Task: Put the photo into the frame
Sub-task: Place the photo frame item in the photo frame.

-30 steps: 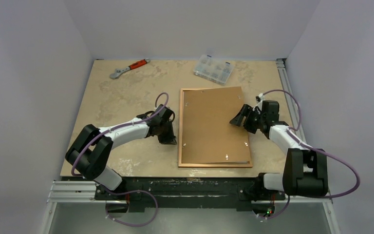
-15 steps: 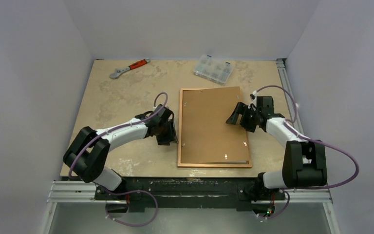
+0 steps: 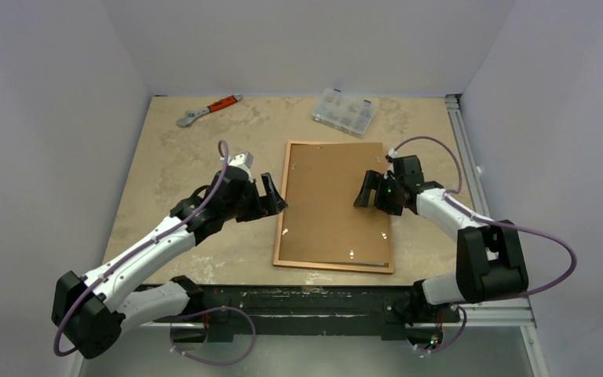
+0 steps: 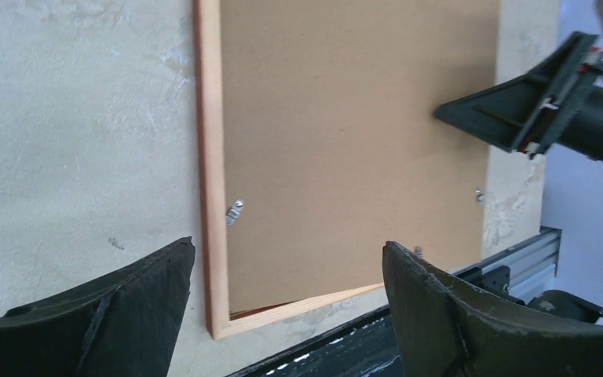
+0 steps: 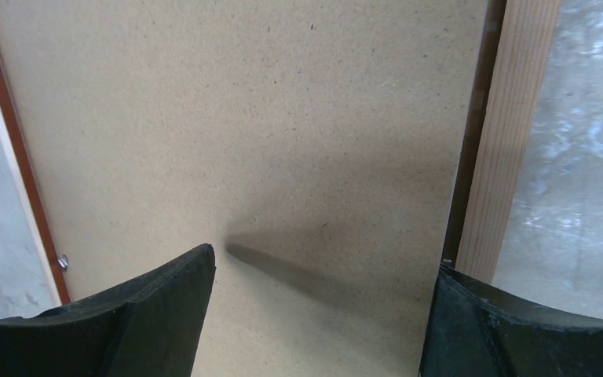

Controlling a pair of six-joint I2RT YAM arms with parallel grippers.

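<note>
The frame [image 3: 331,266] lies on the table with its pale wood side up, and a brown backing board [image 3: 334,200] covers its opening. The photo is hidden. My left gripper [image 3: 273,196] hangs open above the table just left of the frame's left rail [image 4: 210,157], holding nothing. In its wrist view the left gripper [image 4: 288,247] looks down on the board [image 4: 353,118] and the near left corner, where a thin gap shows. My right gripper [image 3: 367,188] is open low over the board's right part. Its view, right gripper [image 5: 325,261], shows the board [image 5: 243,118] and the right rail [image 5: 510,133].
A red-handled wrench [image 3: 208,109] and a clear plastic parts box [image 3: 345,111] lie at the back of the table. Small metal clips [image 4: 235,210] sit on the frame's inner edge. A metal rail [image 3: 462,133] runs along the table's right side.
My left gripper opened and rose away from the frame's left rail. The frame and board slid left, and the board still sits crooked. My right gripper moved left over the board and opened wider.
</note>
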